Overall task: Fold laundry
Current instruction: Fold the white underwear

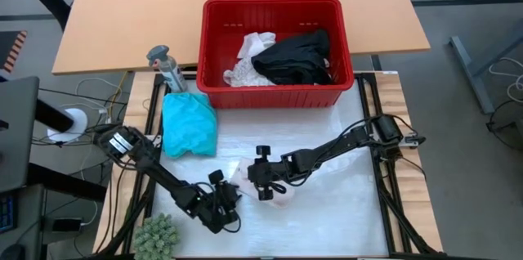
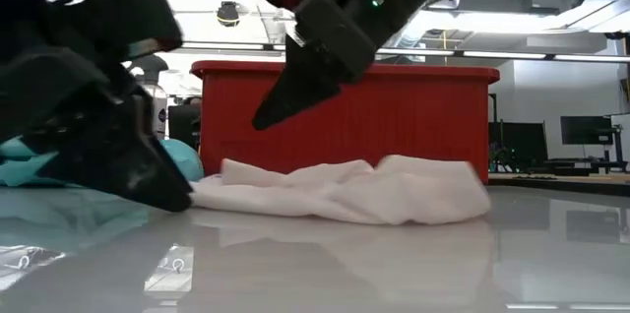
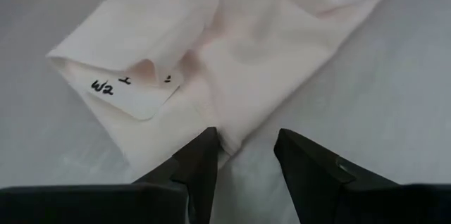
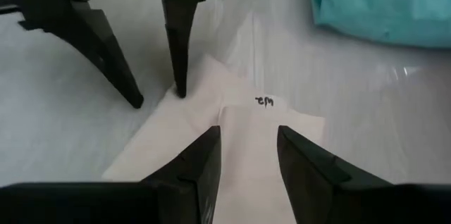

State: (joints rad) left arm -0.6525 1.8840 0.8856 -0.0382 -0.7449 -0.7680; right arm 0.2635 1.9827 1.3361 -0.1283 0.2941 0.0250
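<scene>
Your left tool (image 1: 231, 204) sits low at the near edge of the cream garment (image 1: 274, 193) on the table (image 1: 327, 211), fingers partly apart. Your right tool (image 1: 260, 185) reaches in opposite, also partly spread. Further back: teal garment (image 1: 189, 123), then the red basket (image 1: 278, 88).
</scene>
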